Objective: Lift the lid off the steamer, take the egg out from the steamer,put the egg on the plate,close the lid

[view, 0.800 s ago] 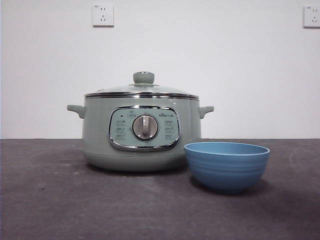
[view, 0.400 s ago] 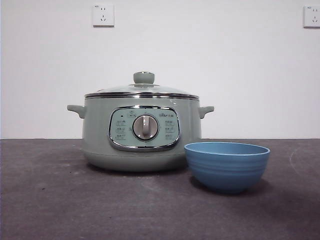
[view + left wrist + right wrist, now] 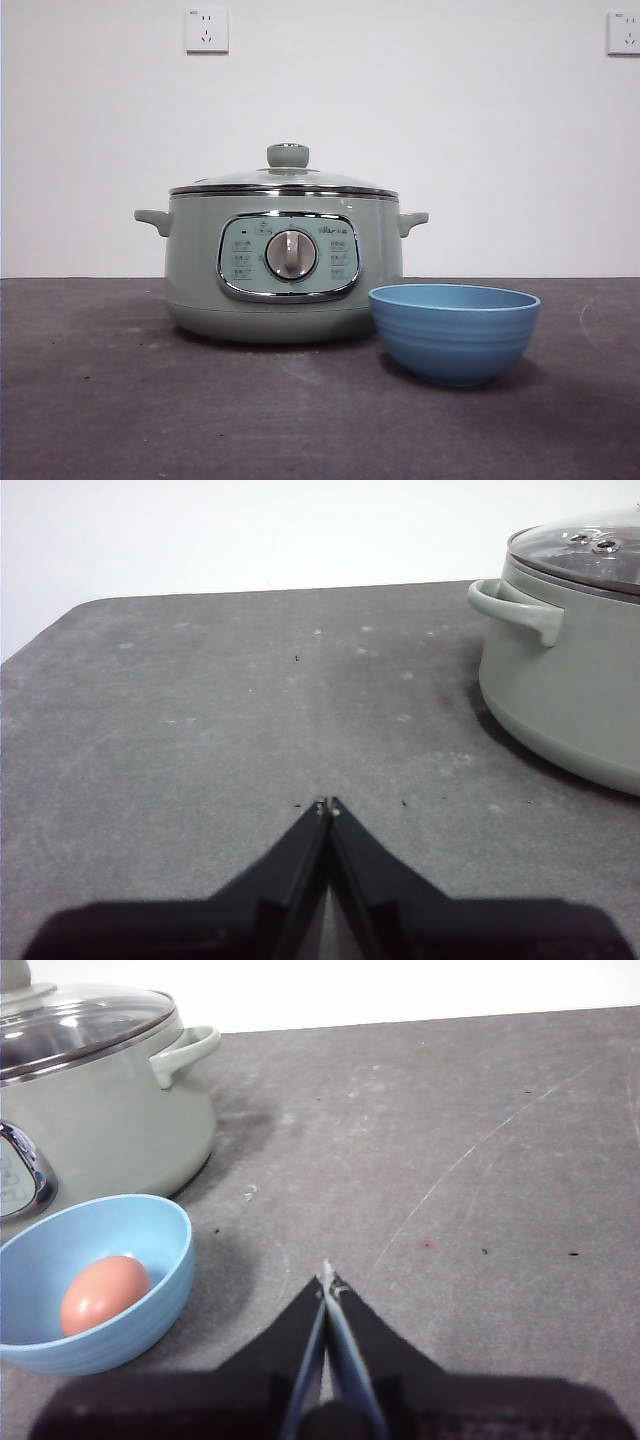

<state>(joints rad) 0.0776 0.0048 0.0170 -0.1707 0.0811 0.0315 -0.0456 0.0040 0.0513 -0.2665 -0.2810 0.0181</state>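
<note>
Nearest the front camera stands the plate (image 3: 454, 332), a ribbed blue bowl on the dark grey table (image 3: 100, 400), just right of and in front of the steamer (image 3: 285, 270). The right wrist view shows a brown egg (image 3: 103, 1294) lying inside it.

Behind it, the pale green steamer sits at the middle of the table with its lid (image 3: 284, 181) seated flat on the rim, the green knob (image 3: 287, 155) upright on top. The chrome-framed control panel (image 3: 288, 257) faces the camera, a silver dial (image 3: 291, 255) at its centre; small printed markings surround the dial and a short logo sits above it, all too small to read.

The left gripper (image 3: 327, 805) hangs low over bare table to the steamer's left, well apart from it, jaws pressed together and holding nothing. The right gripper (image 3: 326, 1278) hangs over the table to the right of the plate and steamer, jaws likewise closed on nothing.

Farthest back is a white wall carrying two white power sockets (image 3: 206, 30), one upper left and one at the upper right edge.
</note>
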